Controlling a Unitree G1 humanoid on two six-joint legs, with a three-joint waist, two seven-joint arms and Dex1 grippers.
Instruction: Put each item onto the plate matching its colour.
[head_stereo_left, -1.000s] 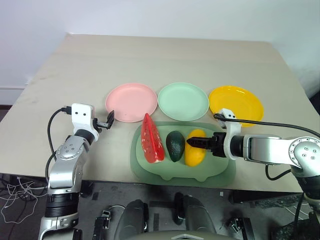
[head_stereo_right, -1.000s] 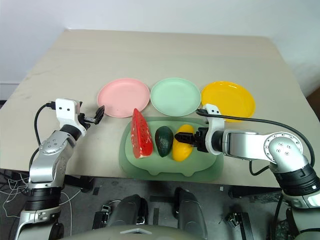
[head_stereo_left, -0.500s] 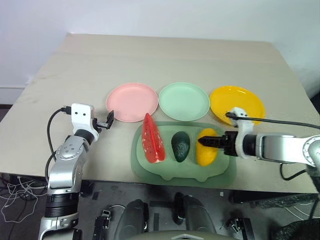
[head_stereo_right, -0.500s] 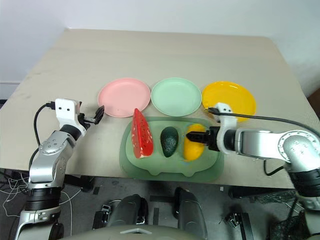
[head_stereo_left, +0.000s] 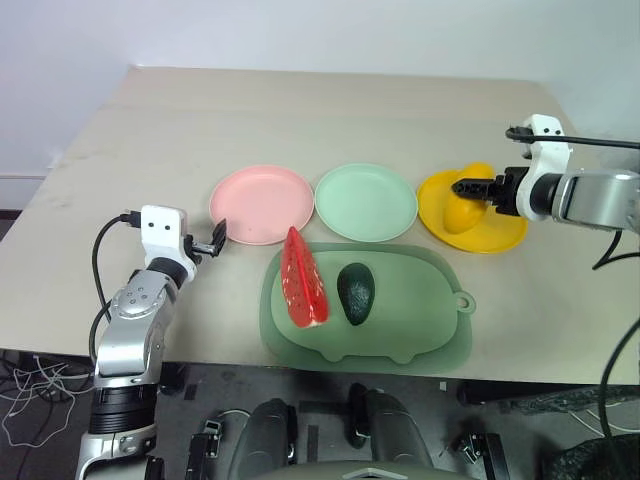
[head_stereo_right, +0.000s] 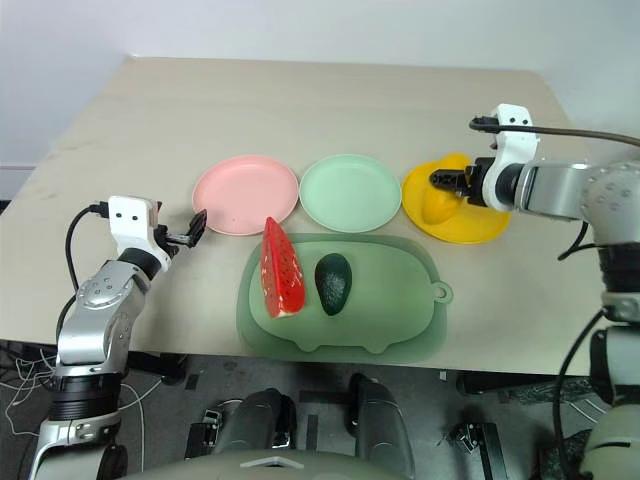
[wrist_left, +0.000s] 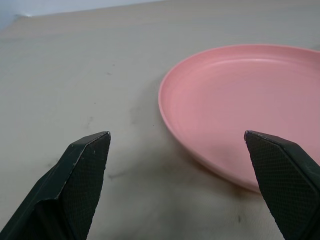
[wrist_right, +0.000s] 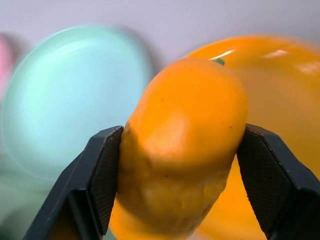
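My right gripper (head_stereo_left: 466, 188) is shut on the yellow mango (head_stereo_left: 463, 212) and holds it over the yellow plate (head_stereo_left: 499, 231) at the right; the right wrist view shows the mango (wrist_right: 185, 150) squeezed between both fingers. On the green pig-shaped mat (head_stereo_left: 420, 310) lie the red watermelon slice (head_stereo_left: 302, 278) and the dark green avocado (head_stereo_left: 355, 292). The pink plate (head_stereo_left: 262, 203) and the mint green plate (head_stereo_left: 366, 201) sit bare behind the mat. My left gripper (head_stereo_left: 219, 240) is open, hovering just left of the pink plate (wrist_left: 250, 115).
The three plates stand in a row across the middle of the beige table (head_stereo_left: 330, 120), with bare tabletop beyond them. The mat reaches close to the table's near edge. A black cable (head_stereo_left: 580, 143) runs from my right wrist.
My right gripper lifted the mango off the mat and carried it up and to the right, over the yellow plate. The avocado shifted slightly on the mat. The left arm stayed still.
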